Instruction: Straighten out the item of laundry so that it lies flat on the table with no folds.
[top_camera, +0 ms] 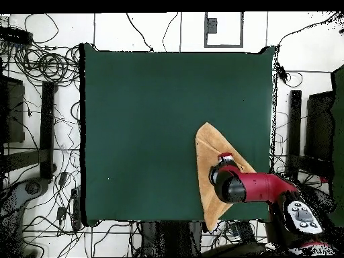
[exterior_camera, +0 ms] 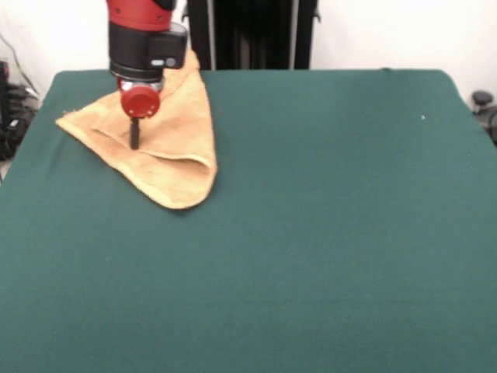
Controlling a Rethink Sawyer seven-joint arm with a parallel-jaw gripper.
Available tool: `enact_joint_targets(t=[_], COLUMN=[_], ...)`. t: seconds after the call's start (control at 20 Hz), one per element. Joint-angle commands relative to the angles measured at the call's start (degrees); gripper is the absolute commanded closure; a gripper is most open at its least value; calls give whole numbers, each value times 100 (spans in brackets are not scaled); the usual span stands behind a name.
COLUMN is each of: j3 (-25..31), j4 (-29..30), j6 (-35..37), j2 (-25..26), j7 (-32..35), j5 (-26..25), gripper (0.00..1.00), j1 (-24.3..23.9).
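Broadly, the work stood unfinished at this record.

Item: table (exterior_camera: 311,256). Green cloth cover, bare across the whole near stretch and the side away from the towel. No other loose article lay on it.

Item: towel (exterior_camera: 182,167). Orange-tan terry. Lay toward the far edge of the table, at the corner under the arm. Folded over itself into a rough triangle: rounded folded tip pointing toward the near side, one corner out toward the table's side edge, the far part reaching the table's far edge. A crease ran across the near tip, showing a doubled layer. In the overhead view the towel (top_camera: 207,144) showed as a long wedge, its end at the robot's side appearing to hang past the table's edge (top_camera: 175,57). Woven bands could not be made out.

Item: gripper (exterior_camera: 134,140). Red and black, set down on the towel's middle, behind the folded tip; dark tip met the cloth. Whether the jaws were apart or together could not be told. Overhead, the arm (top_camera: 259,187) covered the towel's centre.

Assessment: towel not flat. Remaining, by judgement: open the doubled layer, draw the overhanging end onto the table, smooth the crease.
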Motion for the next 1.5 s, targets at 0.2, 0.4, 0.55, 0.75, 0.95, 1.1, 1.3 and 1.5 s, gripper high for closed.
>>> enact_joint_targets(t=[0.2,0.4,0.55,0.75,0.95,1.1,1.3,1.5], j3=[-10,76,171,242,302,435,515,402], j4=[188,312,439,564,742,890,982,884], j6=[1170,1232,1337,1353,1407,1553,1640,1458], j2=[388,199,43,-18,-179,-371,-446,-213], j7=[-1774,-1832,-1881,-1955,-2132,-2300,-2389,-2105], j5=[-929,-1029,-1049,-1180,-1310,-1311,-1408,-1773], gripper=[100,100,100,100,100,100,100,100], j1=[-253,-336,-416,-546,-684,-819,-950,-871])
